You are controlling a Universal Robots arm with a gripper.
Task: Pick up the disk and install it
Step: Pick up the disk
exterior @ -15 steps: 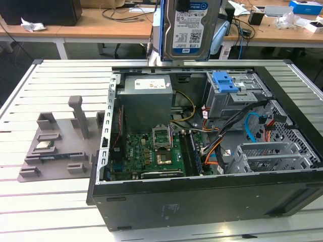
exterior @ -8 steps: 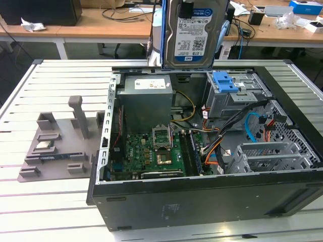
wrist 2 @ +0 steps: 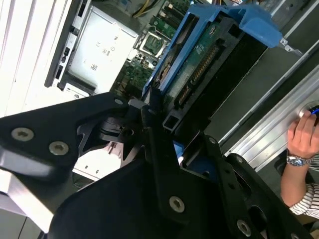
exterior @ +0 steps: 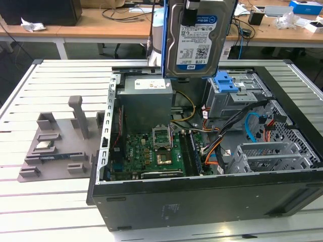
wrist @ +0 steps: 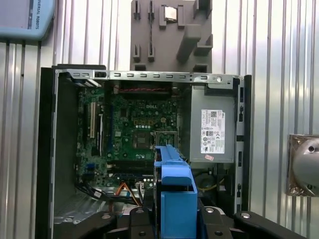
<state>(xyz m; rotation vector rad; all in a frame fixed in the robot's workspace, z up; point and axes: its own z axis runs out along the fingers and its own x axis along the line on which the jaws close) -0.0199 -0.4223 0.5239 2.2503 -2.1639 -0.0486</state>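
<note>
– Gripper (wrist 2: 159,117) has its black fingers (wrist 2: 158,149) closed on one end of the disk (exterior: 196,38), pinching it across the blue carrier frame (wrist: 172,194). Nothing else is in its grasp.
– Where does the disk hang?
– High over the open computer case (exterior: 202,196), label toward the exterior camera. It is above the far side, roughly over the gap between the power supply (exterior: 146,98) and the drive bay (exterior: 229,103), and touches nothing below.
– What worries you?
– The hold is at one end only, so I judge it a long lever. A knock against the bay's wall could twist the disk between the fingers or work it loose. It would then drop onto the motherboard (exterior: 151,151).
– Anything in the way?
– A blue bracket (exterior: 225,82) sits on top of the bay. Black, orange and blue cables (exterior: 237,126) cross just beside it on the near side. A corner caught on either would likely jam the carrier askew.
– People?
– In the second wrist view a person's hand (wrist 2: 301,132) lies off to one side of the case. It is apart from the arm, though close enough to be at risk if the arm swings wide.
</note>
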